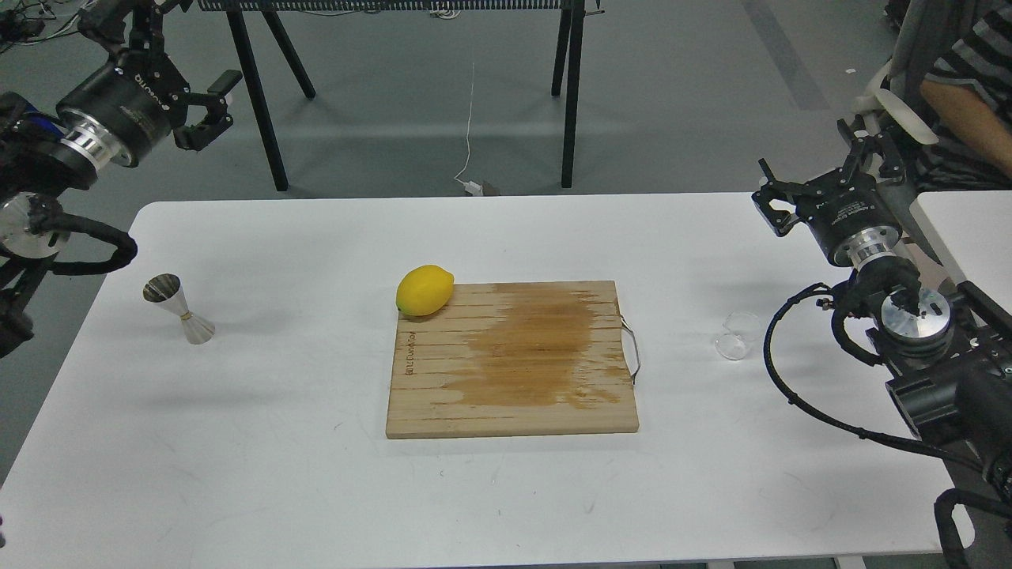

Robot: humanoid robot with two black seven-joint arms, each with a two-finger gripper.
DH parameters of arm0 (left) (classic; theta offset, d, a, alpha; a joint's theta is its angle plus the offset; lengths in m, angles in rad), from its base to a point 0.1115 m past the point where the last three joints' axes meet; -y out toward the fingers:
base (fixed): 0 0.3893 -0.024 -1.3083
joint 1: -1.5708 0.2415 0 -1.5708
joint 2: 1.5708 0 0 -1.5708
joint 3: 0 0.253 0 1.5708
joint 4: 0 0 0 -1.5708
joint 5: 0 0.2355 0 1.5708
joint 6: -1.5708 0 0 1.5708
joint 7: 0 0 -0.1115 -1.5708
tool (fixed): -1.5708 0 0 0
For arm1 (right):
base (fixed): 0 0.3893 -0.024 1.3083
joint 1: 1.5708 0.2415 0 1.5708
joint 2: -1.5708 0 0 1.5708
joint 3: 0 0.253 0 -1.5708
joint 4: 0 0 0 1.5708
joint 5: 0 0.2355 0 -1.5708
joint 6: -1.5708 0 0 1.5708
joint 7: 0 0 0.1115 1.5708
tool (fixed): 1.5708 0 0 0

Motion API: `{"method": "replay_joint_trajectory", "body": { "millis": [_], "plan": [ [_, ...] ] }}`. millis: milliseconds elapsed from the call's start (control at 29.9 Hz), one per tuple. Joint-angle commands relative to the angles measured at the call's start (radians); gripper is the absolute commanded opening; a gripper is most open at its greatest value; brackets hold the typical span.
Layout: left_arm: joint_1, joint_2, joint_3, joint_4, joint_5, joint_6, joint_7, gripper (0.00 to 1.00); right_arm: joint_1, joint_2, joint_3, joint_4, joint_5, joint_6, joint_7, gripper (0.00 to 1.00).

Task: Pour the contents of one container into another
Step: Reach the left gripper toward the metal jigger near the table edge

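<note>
The small clear glass cup stands on the white table at the right, just right of the cutting board. The shiny steel jigger stands upright at the table's left side. My left gripper is raised at the top left, beyond the table's back corner, open with nothing between its fingers and well above the jigger. Past the back edge of the table my right gripper is open and empty, behind and right of the cup.
A wooden cutting board with a wet stain and a metal handle lies in the middle, a yellow lemon on its back left corner. A seated person is at the far right. Black table legs stand behind.
</note>
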Motion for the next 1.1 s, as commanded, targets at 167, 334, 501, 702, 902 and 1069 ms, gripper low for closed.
{"method": "replay_joint_trajectory", "body": {
  "millis": [167,334,501,702,902,1069],
  "plan": [
    [0.031,0.295,0.084,-0.316,0.028,0.021,0.003,1.0,-0.008,0.0,0.006,0.0,0.001,0.042,0.021,1.0],
    [0.04,0.427,0.147,-0.506,0.078,0.186,0.0,1.0,-0.012,0.0,0.006,0.004,0.001,0.045,0.025,1.0],
    [0.043,0.534,0.237,-0.62,0.154,0.183,-0.011,1.0,-0.011,0.0,0.005,0.005,0.001,0.049,0.025,1.0],
    [0.051,0.649,0.375,-0.734,0.35,0.228,-0.016,1.0,-0.011,0.0,-0.002,0.002,0.001,0.049,0.025,1.0],
    [0.052,0.648,0.513,-0.737,0.578,0.413,-0.007,1.0,-0.012,0.0,-0.005,-0.006,-0.001,0.051,0.025,1.0],
    [0.072,0.642,0.615,-0.734,0.748,0.464,-0.003,1.0,-0.009,0.0,-0.017,-0.009,-0.004,0.045,0.025,1.0]
  ]
}}
